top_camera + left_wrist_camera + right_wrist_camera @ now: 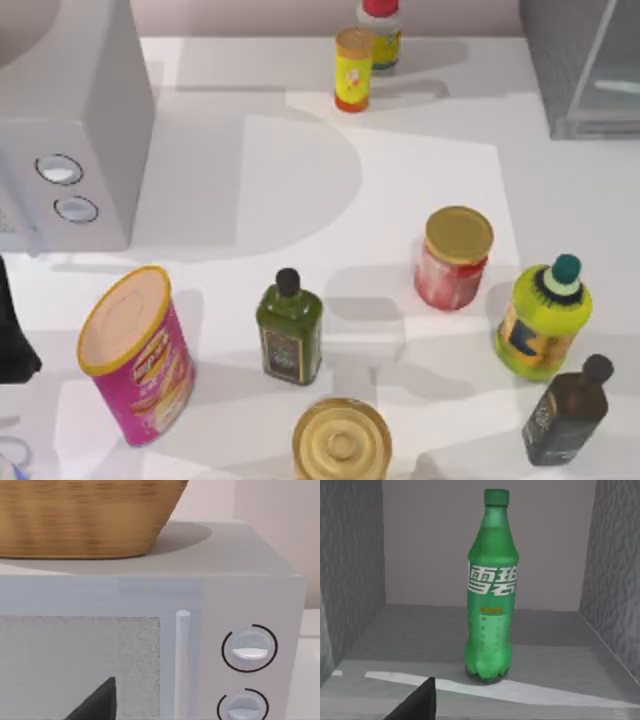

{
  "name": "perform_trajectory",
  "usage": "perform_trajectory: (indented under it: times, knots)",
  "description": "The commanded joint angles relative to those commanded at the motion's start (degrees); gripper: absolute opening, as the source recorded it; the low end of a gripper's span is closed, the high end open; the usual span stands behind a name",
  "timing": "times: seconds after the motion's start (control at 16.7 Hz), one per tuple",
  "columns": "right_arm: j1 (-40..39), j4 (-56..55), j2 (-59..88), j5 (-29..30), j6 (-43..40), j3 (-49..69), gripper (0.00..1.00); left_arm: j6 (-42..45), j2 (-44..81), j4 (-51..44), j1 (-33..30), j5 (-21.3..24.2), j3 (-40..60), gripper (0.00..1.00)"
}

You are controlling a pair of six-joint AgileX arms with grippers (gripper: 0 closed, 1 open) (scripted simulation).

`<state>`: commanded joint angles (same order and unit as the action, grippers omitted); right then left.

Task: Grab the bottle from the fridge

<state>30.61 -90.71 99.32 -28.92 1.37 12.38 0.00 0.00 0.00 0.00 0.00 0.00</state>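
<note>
The bottle (491, 587) is slim and bright green, with a green cap and a white label. It stands upright on the grey floor inside the fridge (360, 580), between the fridge's dark side walls. A dark part of my right gripper (417, 705) shows at the near edge, short of the bottle and not touching it. From above, the fridge (585, 70) is a dark grey box with a pale glassy panel at the table's back right. My left arm (14, 340) is at the table's left edge. My left gripper (95, 705) faces the microwave.
A light grey microwave (70, 120) with two knobs stands at the back left, with a wicker basket (85, 515) on top. On the table stand a pink can (135, 355), an olive bottle (290, 330), a red jar (455, 258), a yellow-green bottle (543, 320) and a dark bottle (568, 412).
</note>
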Motion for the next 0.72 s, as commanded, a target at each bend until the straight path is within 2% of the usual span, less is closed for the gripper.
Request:
perform_trajectory:
  times: [0.48, 0.72]
  knots:
    - [0.2, -1.8, 2.5, -0.3, -0.3, -1.1, 1.00, 0.0, 0.0, 0.0, 0.0, 0.0, 0.0, 1.00]
    - [0.2, 1.0, 2.5, 1.9, -1.3, 5.0, 1.00, 0.0, 0.0, 0.0, 0.0, 0.0, 0.0, 1.00]
